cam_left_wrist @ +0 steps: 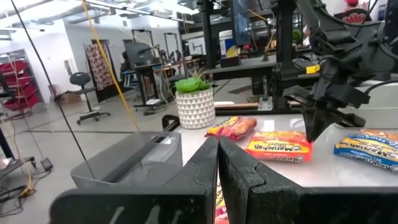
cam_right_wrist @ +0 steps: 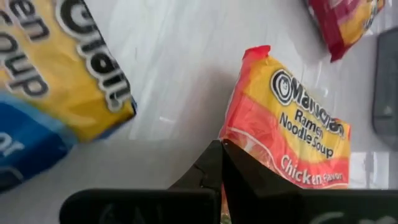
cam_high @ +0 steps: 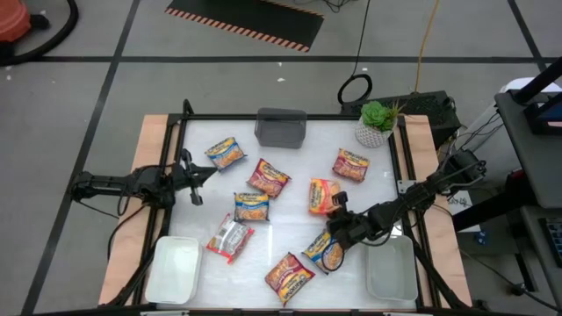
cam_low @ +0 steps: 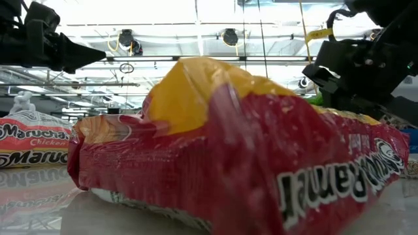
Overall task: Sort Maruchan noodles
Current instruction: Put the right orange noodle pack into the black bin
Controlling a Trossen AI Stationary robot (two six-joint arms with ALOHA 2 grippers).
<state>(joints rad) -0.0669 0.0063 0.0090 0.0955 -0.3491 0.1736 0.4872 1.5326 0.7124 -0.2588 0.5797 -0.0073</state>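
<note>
Several Maruchan noodle packets lie flat and scattered on the white table top [cam_high: 290, 145]. They include an orange one [cam_high: 321, 193], blue-and-yellow ones [cam_high: 323, 251] [cam_high: 251, 206] and red ones [cam_high: 268, 177] [cam_high: 290, 274]. My right gripper [cam_high: 337, 211] reaches in from the table's right, slanting down, and is shut at the orange packet's [cam_right_wrist: 292, 130] near right corner. My left gripper [cam_high: 193, 174] hangs shut and level over the table's left side, holding nothing, its fingers [cam_left_wrist: 205, 168] pressed together. A red packet [cam_low: 248, 156] fills the low view. My right gripper closes its two fingertips [cam_right_wrist: 214, 163] on the orange packet's edge at a corner [cam_right_wrist: 231, 134], coming slanted from above and from the table's right. The fingertips hide the place of contact. The packet lies flat on the table.
A grey bin [cam_high: 281, 128] stands at the far edge, with a potted plant [cam_high: 376, 123] at the far right corner. White trays sit at the near left [cam_high: 174, 269] and near right [cam_high: 392, 274] corners. A blue-and-yellow packet [cam_right_wrist: 56, 81] lies close beside my right gripper.
</note>
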